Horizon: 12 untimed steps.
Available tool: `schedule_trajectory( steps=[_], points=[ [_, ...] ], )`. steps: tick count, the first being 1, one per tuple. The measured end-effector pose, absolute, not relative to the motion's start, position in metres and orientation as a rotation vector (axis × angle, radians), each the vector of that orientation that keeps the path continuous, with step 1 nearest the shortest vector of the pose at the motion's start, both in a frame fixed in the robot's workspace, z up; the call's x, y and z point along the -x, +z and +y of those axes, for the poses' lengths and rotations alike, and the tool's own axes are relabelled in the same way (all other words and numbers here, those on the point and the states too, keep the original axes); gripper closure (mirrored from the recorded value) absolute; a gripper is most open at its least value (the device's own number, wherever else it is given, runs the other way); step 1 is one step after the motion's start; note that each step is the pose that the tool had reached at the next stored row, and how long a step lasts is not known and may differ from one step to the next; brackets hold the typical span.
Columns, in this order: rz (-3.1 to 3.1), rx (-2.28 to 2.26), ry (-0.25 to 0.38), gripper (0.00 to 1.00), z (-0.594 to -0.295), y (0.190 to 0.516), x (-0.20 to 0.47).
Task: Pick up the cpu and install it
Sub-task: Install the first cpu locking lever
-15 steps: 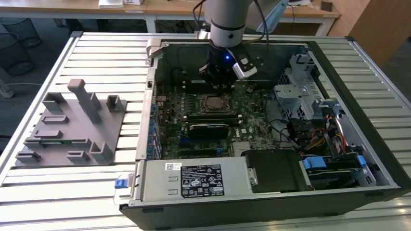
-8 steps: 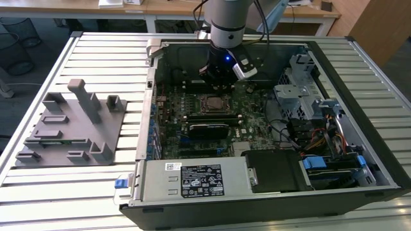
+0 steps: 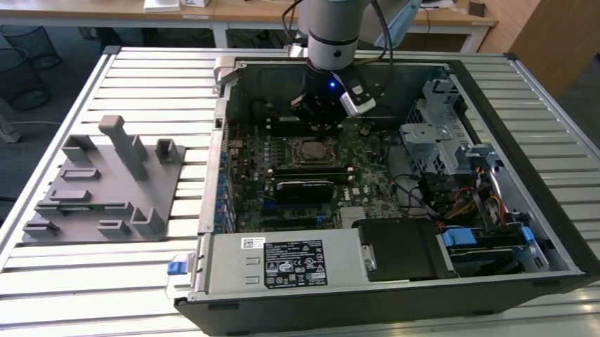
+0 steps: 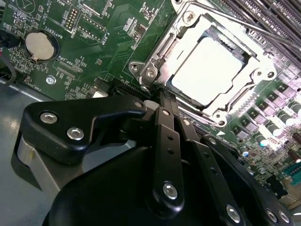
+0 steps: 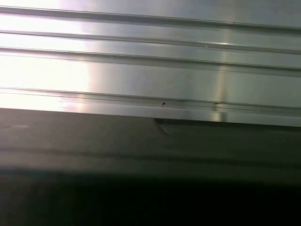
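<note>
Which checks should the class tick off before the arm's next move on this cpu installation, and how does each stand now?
1. cpu inside the socket frame: ok; it lies within the frame in the second wrist view.
2. cpu seated flat: cannot tell; glare washes out its top.
3. hand off the cpu: ok; its tip is by the frame's corner, beside the chip.
4. Hand inside the computer case, above the motherboard: ok, in the exterior view.

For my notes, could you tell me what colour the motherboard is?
The motherboard is green, clearest in the second wrist view.
</note>
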<state>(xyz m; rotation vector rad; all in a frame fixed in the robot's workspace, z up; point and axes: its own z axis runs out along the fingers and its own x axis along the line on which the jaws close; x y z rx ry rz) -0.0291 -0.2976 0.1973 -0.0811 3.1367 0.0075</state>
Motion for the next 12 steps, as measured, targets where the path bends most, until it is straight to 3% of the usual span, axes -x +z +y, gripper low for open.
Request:
schedule_trajectory(
  steps=[12],
  points=[
    [3.138, 0.081, 0.002, 0.89, -0.3008, 0.2013, 0.0292]
  ],
)
